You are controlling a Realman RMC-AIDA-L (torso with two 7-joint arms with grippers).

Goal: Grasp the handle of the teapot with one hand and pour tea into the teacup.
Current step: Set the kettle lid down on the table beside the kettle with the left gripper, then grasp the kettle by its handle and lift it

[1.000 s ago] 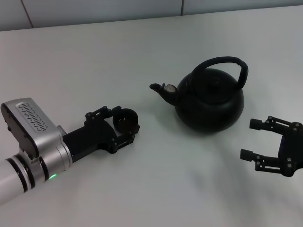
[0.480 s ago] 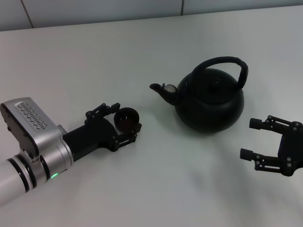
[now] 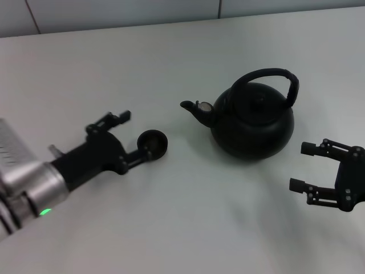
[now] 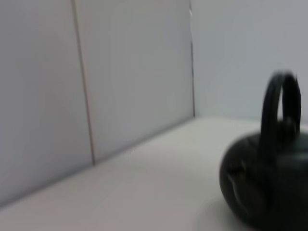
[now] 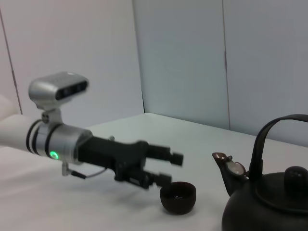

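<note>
The matte-black teapot (image 3: 254,123) stands upright on the white table, spout pointing left, with its arched handle (image 3: 274,77) over the lid. The tiny dark teacup (image 3: 152,142) stands on the table left of the spout. My left gripper (image 3: 136,134) is open just left of the cup. Its lower fingertip is close by the cup's rim, and the jaws hold nothing. The right wrist view shows the left gripper (image 5: 172,169) slightly above the teacup (image 5: 177,197), beside the teapot (image 5: 274,207). My right gripper (image 3: 308,168) is open and empty, near and right of the teapot. The left wrist view shows the teapot (image 4: 264,183).
The white table (image 3: 188,217) stretches around the objects. A pale panelled wall (image 3: 114,11) runs along its far edge.
My left gripper let go of the teacup and drew back to the left. The cup stays in place. The teapot and the right arm have not moved.
</note>
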